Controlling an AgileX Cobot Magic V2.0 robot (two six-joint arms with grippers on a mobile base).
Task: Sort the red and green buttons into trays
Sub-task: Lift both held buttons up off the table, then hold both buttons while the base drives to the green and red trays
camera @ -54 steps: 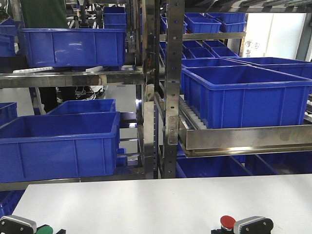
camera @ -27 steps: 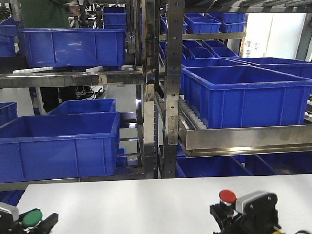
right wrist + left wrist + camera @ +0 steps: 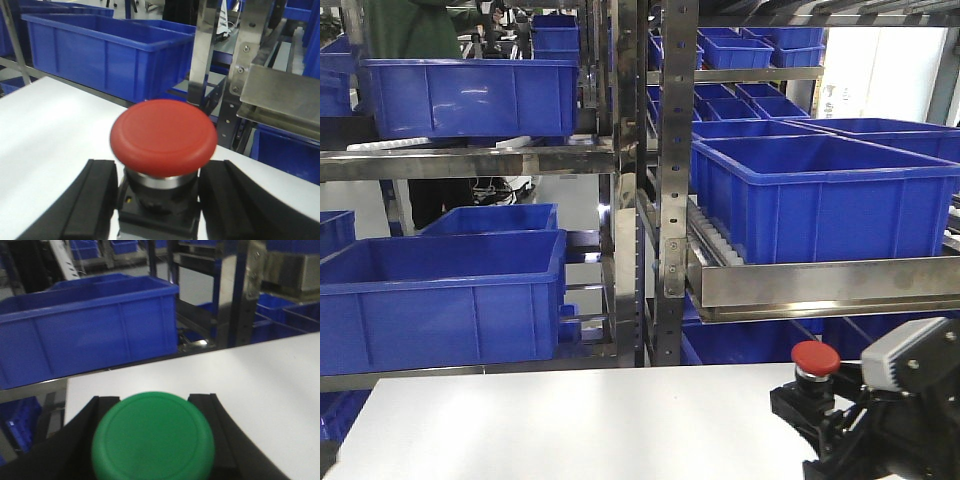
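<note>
My right gripper (image 3: 165, 207) pinches the red button (image 3: 164, 131), cap up. My left gripper (image 3: 152, 407) pinches the green button (image 3: 153, 440). No trays show on the table, so I cannot tell which way to go.

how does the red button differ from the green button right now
The red button has a domed red cap; the green button has a flatter green one. Below the red cap a metal collar and dark body show; the green cap hides its body. Only the red one shows in the front view. Both are clamped: red in the right gripper, green in the left gripper.
</note>
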